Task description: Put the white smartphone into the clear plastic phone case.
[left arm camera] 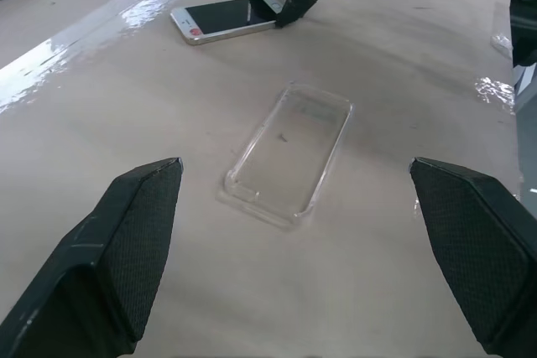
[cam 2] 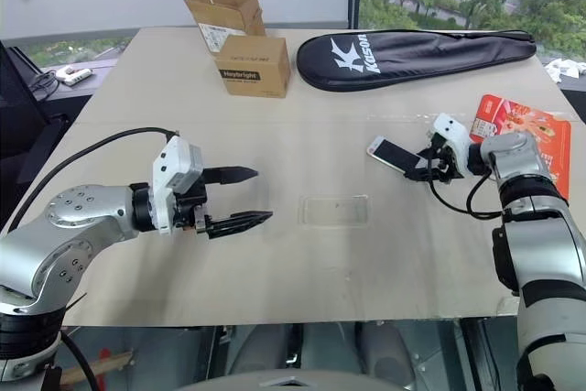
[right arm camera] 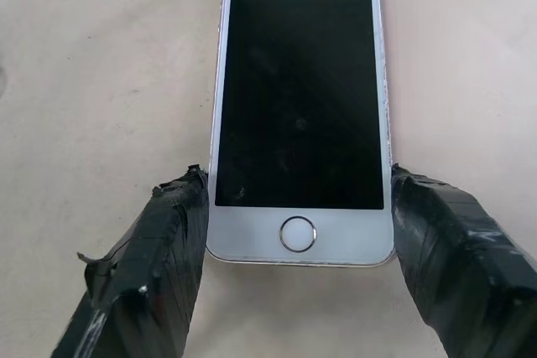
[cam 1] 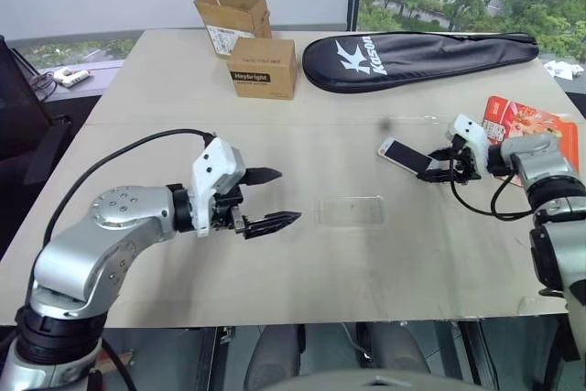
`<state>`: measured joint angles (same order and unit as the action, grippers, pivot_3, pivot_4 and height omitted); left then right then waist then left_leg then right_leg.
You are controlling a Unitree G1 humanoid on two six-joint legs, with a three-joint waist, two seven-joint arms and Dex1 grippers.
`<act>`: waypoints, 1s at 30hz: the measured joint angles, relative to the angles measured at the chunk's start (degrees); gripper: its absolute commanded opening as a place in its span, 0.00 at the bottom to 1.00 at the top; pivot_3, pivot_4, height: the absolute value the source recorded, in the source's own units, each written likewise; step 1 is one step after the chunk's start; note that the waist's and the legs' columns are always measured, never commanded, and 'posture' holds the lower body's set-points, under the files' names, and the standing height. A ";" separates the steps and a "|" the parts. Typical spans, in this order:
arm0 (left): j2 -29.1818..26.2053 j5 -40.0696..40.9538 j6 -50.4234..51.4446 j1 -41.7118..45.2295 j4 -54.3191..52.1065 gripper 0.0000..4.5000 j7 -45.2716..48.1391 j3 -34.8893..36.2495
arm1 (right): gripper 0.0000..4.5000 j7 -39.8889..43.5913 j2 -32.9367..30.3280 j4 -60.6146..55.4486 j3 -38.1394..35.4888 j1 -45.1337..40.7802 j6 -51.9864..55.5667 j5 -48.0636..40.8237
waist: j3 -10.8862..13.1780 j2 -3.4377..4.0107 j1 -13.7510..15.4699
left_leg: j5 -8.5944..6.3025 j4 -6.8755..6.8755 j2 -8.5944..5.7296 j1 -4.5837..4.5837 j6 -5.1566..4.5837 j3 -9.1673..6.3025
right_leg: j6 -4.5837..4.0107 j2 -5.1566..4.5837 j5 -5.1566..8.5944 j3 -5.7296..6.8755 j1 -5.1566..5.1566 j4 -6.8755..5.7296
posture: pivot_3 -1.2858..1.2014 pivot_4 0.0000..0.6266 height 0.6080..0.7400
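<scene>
The white smartphone (cam 1: 403,154) lies screen up on the beige table (cam 1: 183,116), at the right. My right gripper (cam 1: 438,167) is at its home-button end, and in the right wrist view its two taped fingers (right arm camera: 168,241) press against both long edges of the phone (right arm camera: 298,106). The clear plastic phone case (cam 1: 350,211) lies flat and open side up in the middle of the table, empty. My left gripper (cam 1: 288,196) hovers open to the left of the case, pointing at it, with a gap between them.
A closed cardboard box (cam 1: 264,68) and an open one (cam 1: 231,14) stand at the back. A black racket bag (cam 1: 417,57) lies at the back right. A red printed flyer (cam 1: 526,125) lies beside my right wrist, close to the table's right edge.
</scene>
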<state>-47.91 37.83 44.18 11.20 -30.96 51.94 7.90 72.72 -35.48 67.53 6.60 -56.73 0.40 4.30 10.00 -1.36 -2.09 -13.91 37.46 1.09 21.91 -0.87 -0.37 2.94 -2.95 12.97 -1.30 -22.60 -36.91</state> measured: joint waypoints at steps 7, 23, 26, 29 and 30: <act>0.16 -2.14 -3.75 2.62 5.48 1.00 0.61 -1.28 | 0.63 9.19 -0.73 -10.04 -0.34 4.92 -2.97 -2.41 | 0.19 0.26 -0.12 | 0.00 -0.13 0.02 0.27 0.00 0.00 | 0.15 0.02 -0.07 0.01 -0.38 0.00 | 0.52 0.24 1.00; 10.81 -11.27 -18.09 24.18 32.13 0.01 16.15 -16.46 | 0.63 13.79 -10.87 -60.24 7.26 17.45 17.15 -7.31 | 0.19 0.27 1.39 | 0.00 0.02 0.01 1.07 0.00 -0.07 | 0.17 0.06 -0.08 0.13 -1.07 -0.13 | 0.52 0.24 1.00; 12.96 -13.53 -20.55 26.02 35.18 0.01 18.15 -18.96 | 0.63 13.79 -11.36 -63.61 9.12 18.13 19.63 -7.38 | 0.19 0.27 1.32 | 0.00 0.06 0.00 1.08 -0.01 -0.06 | 0.17 0.06 -0.08 0.11 -1.07 -0.13 | 0.52 0.24 1.00; 14.75 -16.37 -23.09 26.98 37.17 0.01 19.87 -21.66 | 0.63 13.78 -11.91 -65.55 10.88 18.47 21.64 -7.32 | 0.19 0.27 1.25 | 0.00 0.05 0.01 1.07 -0.01 -0.07 | 0.17 0.08 -0.08 0.10 -1.08 -0.13 | 0.52 0.24 1.00; 15.62 -17.49 -24.02 26.98 38.00 0.01 20.46 -22.39 | 0.63 13.75 -12.29 -65.86 11.66 18.51 21.90 -7.03 | 0.19 0.27 1.28 | 0.00 0.05 0.01 1.07 -0.01 -0.08 | 0.17 0.08 -0.08 0.10 -1.08 -0.14 | 0.52 0.24 1.00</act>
<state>-32.29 20.34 20.16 38.18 7.04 72.39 -14.49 86.48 -47.76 1.67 18.26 -38.22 22.30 -2.72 10.20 -1.09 -0.81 -13.91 37.51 1.10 22.98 -0.88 -0.46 3.11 -2.87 12.89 -1.20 -23.68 -37.05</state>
